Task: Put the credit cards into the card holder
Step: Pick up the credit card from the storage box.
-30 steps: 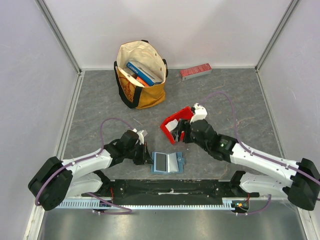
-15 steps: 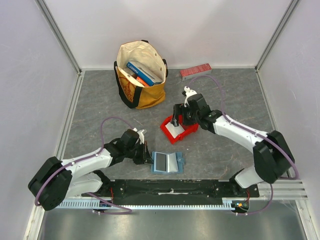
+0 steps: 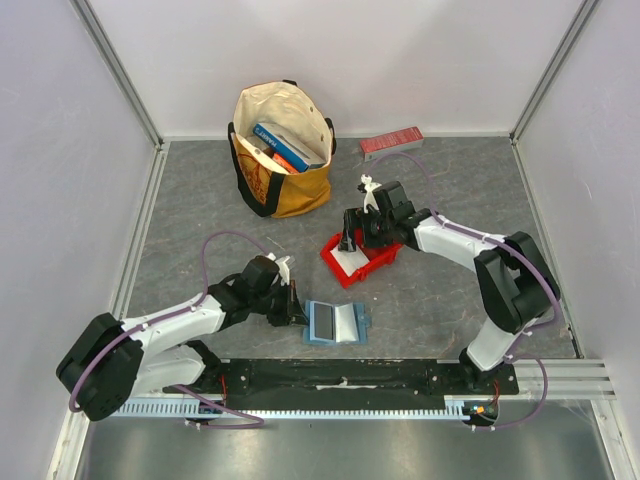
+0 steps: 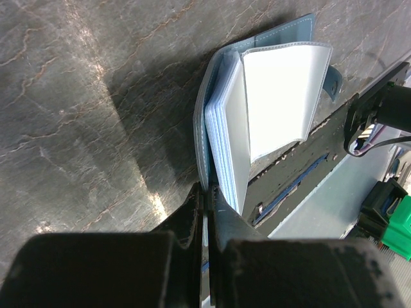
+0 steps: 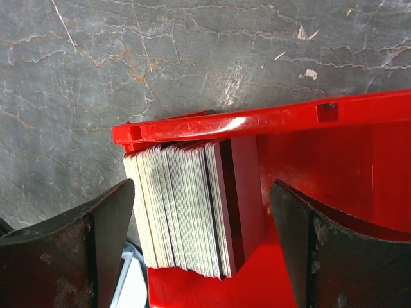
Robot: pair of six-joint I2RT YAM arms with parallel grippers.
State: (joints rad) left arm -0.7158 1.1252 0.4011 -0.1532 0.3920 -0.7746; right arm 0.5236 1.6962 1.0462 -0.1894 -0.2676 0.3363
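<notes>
The teal-blue card holder (image 3: 337,324) lies open on the table near the front edge, its clear sleeves fanned out in the left wrist view (image 4: 276,96). My left gripper (image 3: 300,312) is shut on the holder's left cover edge (image 4: 209,196). A stack of credit cards (image 5: 186,205), mostly white with a brown one at the right end, stands on edge in a red bin (image 5: 257,119). My right gripper (image 5: 202,237) is open, its fingers either side of the stack without touching it. From above, the right gripper (image 3: 352,240) hovers over the bin (image 3: 375,262).
A tan tote bag (image 3: 282,150) holding books stands at the back left. A long red box (image 3: 391,142) lies against the back wall. Pale walls enclose the table on three sides.
The red bin still sits flat on the table. The right arm has swung back and over it. The left arm is still.
</notes>
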